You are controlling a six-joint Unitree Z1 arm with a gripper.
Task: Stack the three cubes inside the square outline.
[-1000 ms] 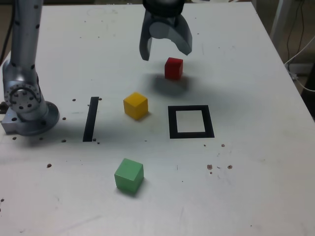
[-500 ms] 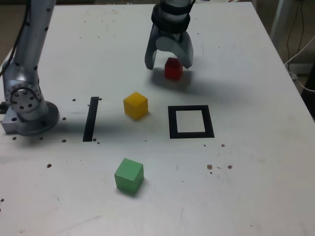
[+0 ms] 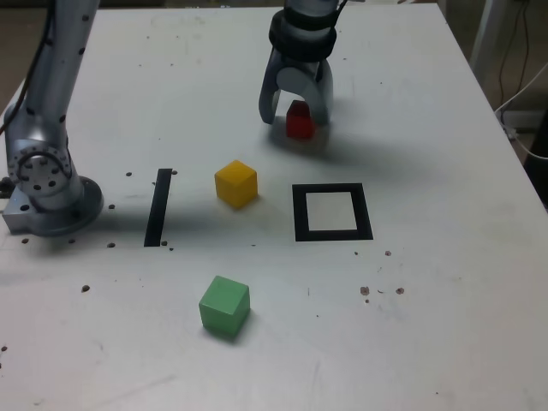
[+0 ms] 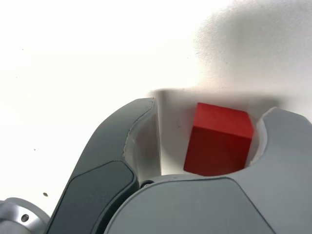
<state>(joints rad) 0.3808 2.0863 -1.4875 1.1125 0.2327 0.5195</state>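
Observation:
The red cube (image 3: 299, 122) sits on the white table at the back, beyond the square outline (image 3: 300, 212). My gripper (image 3: 296, 118) is lowered over it with one finger on each side. In the wrist view the red cube (image 4: 219, 139) rests against one finger, while a narrow gap separates it from the other finger (image 4: 139, 126), so my gripper (image 4: 209, 112) is still open. The yellow cube (image 3: 236, 183) lies to the exterior view's left of the outline. The green cube (image 3: 224, 306) lies nearer the front. The outline's white centre holds nothing.
A straight black strip (image 3: 158, 206) lies to the exterior view's left of the yellow cube. The arm's metal base (image 3: 47, 184) stands at the table's left edge. Small dark specks dot the table (image 3: 428, 300). Cables hang past the right edge.
The gripper has come down from above the red cube to straddle it, and its fingers have narrowed towards the cube. The cubes have not moved.

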